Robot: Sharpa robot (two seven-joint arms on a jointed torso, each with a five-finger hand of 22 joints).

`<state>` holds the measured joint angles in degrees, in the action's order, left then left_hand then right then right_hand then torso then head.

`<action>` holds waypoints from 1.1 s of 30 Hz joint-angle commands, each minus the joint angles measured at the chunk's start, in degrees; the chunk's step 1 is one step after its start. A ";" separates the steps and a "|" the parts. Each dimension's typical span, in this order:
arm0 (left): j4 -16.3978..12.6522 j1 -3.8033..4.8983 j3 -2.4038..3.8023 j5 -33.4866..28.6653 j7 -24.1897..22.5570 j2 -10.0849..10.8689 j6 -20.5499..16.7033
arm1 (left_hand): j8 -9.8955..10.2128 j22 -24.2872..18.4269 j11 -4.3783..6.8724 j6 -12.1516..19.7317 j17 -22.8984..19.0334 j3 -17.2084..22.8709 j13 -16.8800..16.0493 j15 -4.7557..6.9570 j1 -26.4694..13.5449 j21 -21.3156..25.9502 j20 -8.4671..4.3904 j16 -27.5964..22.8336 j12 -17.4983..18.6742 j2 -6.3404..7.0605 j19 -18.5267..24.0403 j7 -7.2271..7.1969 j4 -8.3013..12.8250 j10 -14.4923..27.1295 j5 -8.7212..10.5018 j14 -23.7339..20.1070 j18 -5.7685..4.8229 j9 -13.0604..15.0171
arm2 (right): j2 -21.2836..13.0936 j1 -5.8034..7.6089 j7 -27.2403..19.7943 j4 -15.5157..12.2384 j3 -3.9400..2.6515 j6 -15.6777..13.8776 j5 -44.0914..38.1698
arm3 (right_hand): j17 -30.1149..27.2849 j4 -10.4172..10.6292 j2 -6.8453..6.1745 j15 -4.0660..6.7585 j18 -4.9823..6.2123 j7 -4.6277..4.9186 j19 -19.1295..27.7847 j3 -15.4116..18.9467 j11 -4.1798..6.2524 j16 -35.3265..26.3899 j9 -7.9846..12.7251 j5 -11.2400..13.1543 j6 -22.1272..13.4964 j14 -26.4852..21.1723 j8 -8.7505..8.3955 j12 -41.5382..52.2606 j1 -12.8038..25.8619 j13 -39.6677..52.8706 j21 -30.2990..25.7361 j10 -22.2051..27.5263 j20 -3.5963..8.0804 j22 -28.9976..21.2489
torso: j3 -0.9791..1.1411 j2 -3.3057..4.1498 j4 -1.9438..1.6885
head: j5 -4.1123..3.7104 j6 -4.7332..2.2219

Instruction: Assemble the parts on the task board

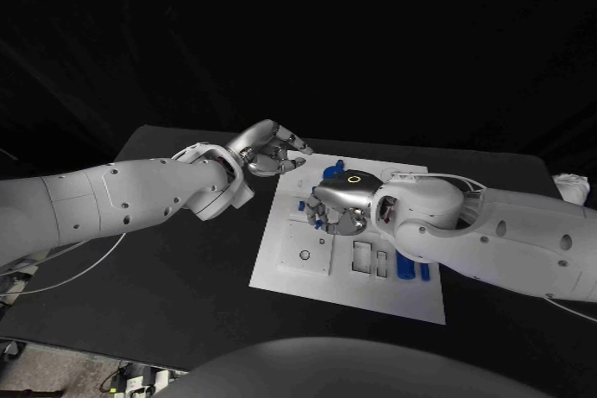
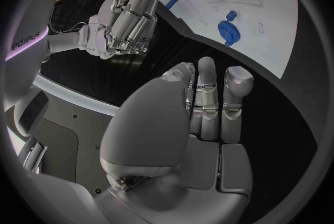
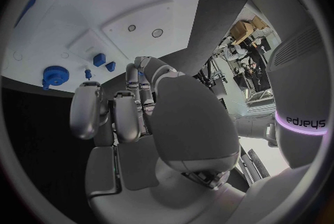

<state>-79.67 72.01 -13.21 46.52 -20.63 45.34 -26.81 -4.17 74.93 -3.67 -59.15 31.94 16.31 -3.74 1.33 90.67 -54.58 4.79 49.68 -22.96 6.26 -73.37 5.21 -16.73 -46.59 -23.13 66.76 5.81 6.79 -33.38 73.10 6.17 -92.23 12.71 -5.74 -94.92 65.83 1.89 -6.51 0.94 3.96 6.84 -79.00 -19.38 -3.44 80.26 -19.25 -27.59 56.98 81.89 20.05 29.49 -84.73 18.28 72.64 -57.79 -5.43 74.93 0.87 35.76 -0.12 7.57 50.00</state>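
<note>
Two hands are hovering over the black surface (image 1: 186,277). The left hand (image 1: 267,148) is sitting at the upper centre of the head view, just off the board's far left corner, its fingers (image 2: 209,98) curling loosely inward with nothing in them. The right hand (image 1: 338,199) is hanging over the upper part of the white board (image 1: 311,277) in the middle of the frame, fingers bending down; whether it is gripping anything I cannot tell. Several blue parts are lying on the board: a gear (image 3: 53,76) and two small blocks (image 3: 99,59) near the right hand, a peg (image 1: 336,167) by the board's top edge, and long pieces (image 1: 416,269) at its right side.
</note>
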 commanded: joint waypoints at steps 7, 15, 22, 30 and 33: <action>-0.04 -0.07 0.03 0.08 0.08 -0.32 1.23 | -0.14 5.53 -0.11 0.03 -0.12 0.30 -0.04 -0.18 -0.58 0.05 0.20 -0.25 0.10 -0.21 0.17 0.46 0.01 -0.49 0.23 -0.18 0.83 -0.08 | 0.48 -1.71 2.97 0.77 0.00 3.62 -3.64 | -0.11 -0.46 -0.34 -0.02 0.50 0.01 0.10 -0.12 0.38 -0.33 -0.02 0.24 -0.50 -0.13 -0.65 -0.29 0.30 -0.13 -0.23 -0.27 0.11 9.15 | 0.01 -0.11 0.05 | -0.25 0.00; 0.00 -0.14 0.04 0.08 0.04 -0.62 1.60 | -0.12 5.53 -0.16 0.07 -0.16 0.32 -0.07 -0.21 -0.61 0.08 0.23 -0.27 0.04 -0.25 0.16 0.50 0.02 -0.61 0.23 -0.16 0.82 -0.09 | -0.17 -2.95 3.10 0.96 0.00 2.74 -3.81 | -0.38 -0.53 -0.41 -0.03 0.54 0.05 0.19 -0.15 0.37 -0.44 0.01 0.40 -0.51 -0.22 -0.83 -0.34 0.35 -0.15 -0.39 -0.34 0.11 9.10 | -0.10 -0.20 0.00 | -0.38 0.00; 0.04 -0.19 0.04 0.08 0.08 -0.63 1.86 | -0.09 5.45 -0.21 0.12 -0.19 0.34 -0.06 -0.25 -0.65 0.41 0.26 -0.31 0.04 -0.29 0.31 0.53 0.01 -0.59 0.19 -0.18 0.88 -0.10 | -0.49 -3.44 3.54 0.96 0.00 1.76 -4.02 | -0.44 -0.54 -0.42 -0.03 0.54 0.06 0.20 -0.15 0.36 -0.47 0.02 0.53 -0.48 -0.23 -0.92 -0.36 0.40 -0.17 -0.42 -0.38 0.11 9.09 | 0.01 -0.14 0.07 | -0.20 0.00; 0.03 -0.25 0.04 0.13 0.22 -0.78 2.22 | -0.07 5.42 -0.25 0.15 -0.22 0.37 -0.05 -0.28 -0.68 0.56 0.29 -0.36 0.06 -0.34 0.37 0.56 0.01 -0.55 0.13 -0.21 0.90 -0.11 | -0.77 -3.71 3.37 0.85 0.00 -0.07 -4.10 | -0.44 -0.61 -0.42 0.00 0.53 -0.02 0.10 -0.17 0.43 -0.46 0.00 1.87 -0.01 -0.16 -1.40 -0.56 0.76 -0.26 -0.41 -0.68 0.12 9.10 | 0.01 -0.14 0.10 | -0.34 0.00; 0.25 -0.27 0.03 0.14 0.26 -0.82 2.24 | -0.06 5.40 -0.28 0.18 -0.26 0.41 -0.04 -0.32 -0.67 0.66 0.32 -0.42 0.09 -0.38 0.41 0.57 0.04 -0.49 0.04 -0.25 0.91 -0.12 | -0.78 -3.77 3.13 0.83 0.00 -0.89 -4.06 | -0.44 -0.62 -0.41 0.00 0.53 -0.02 0.09 -0.18 0.43 -0.46 0.00 2.05 0.05 -0.15 -1.47 -0.59 0.80 -0.27 -0.41 -0.72 0.12 9.10 | 0.00 -0.14 0.09 | -0.41 0.00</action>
<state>-79.45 71.76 -13.21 46.55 -20.35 44.66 -25.48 -4.17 74.91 -3.87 -58.95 31.72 16.31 -3.74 1.33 90.44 -54.27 5.00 49.46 -22.96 6.03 -73.17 5.40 -16.73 -46.80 -23.13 66.76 5.81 6.75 -34.16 69.40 9.30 -91.31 12.71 -5.06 -98.00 65.45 1.73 -6.74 0.93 3.96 6.74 -79.00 -19.54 -3.12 80.03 -19.18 -25.73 56.89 81.88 18.77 29.15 -84.50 17.92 72.43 -58.32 -5.43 74.91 0.87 35.62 -0.03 7.22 50.00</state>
